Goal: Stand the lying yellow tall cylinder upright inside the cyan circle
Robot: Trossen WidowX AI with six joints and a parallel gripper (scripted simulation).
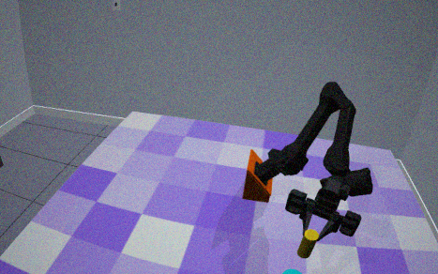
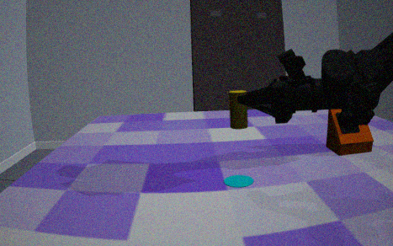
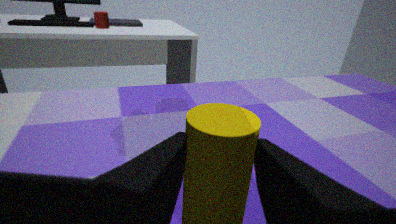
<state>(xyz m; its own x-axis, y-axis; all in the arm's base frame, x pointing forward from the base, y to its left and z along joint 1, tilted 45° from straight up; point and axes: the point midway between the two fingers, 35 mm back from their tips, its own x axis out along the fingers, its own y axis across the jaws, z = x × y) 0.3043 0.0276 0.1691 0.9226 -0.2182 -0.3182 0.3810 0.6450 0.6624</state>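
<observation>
The yellow tall cylinder (image 1: 307, 246) (image 2: 239, 115) (image 3: 217, 175) is held close to upright, with its round top face up. My gripper (image 1: 311, 235) (image 2: 241, 100) (image 3: 220, 144) is shut on its upper part, one finger on each side, and reaches it nearly level from the side. The cylinder hangs in the air above the table. The cyan circle (image 1: 293, 271) (image 2: 239, 181) lies flat on the table, below the cylinder in the top and exterior views and cut by the bottom edge in the top view. It is not seen in the wrist view, where the cylinder's lower end is also out of frame.
An orange wedge-shaped block (image 1: 256, 190) (image 2: 357, 138) stands on the checkered table (image 1: 163, 235) (image 2: 176, 215) (image 3: 65, 150) beside the lower part of the arm. A white desk (image 3: 150, 31) with a red cup (image 3: 101, 20) is far behind in the wrist view.
</observation>
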